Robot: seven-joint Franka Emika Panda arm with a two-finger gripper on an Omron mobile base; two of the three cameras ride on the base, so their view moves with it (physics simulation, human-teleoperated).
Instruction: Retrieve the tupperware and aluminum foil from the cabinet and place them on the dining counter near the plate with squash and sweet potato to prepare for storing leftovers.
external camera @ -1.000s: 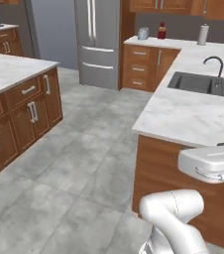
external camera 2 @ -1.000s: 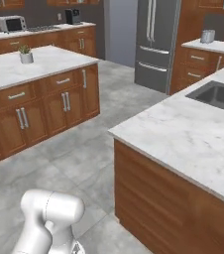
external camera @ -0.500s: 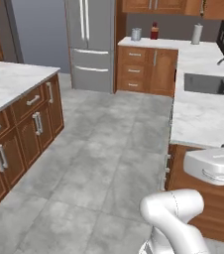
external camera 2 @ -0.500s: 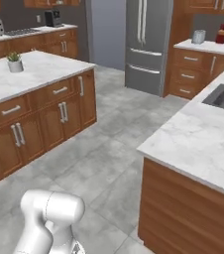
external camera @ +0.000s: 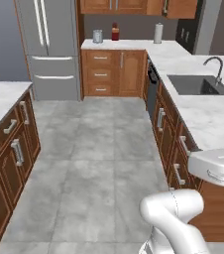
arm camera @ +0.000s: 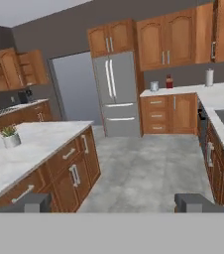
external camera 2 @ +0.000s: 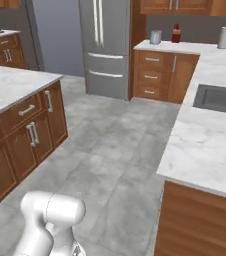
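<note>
Hand view: gripper spread wide, empty, facing the fridge; open cabinet far left of fridge, tupperware and foil not discernible. Risk: clipping the island while driving past.

Ahead of the fingers lies open floor; the fridge stands beyond it. Left of the fingers an island desk carries a potted plant; right runs the dining counter, its sink inset
</note>
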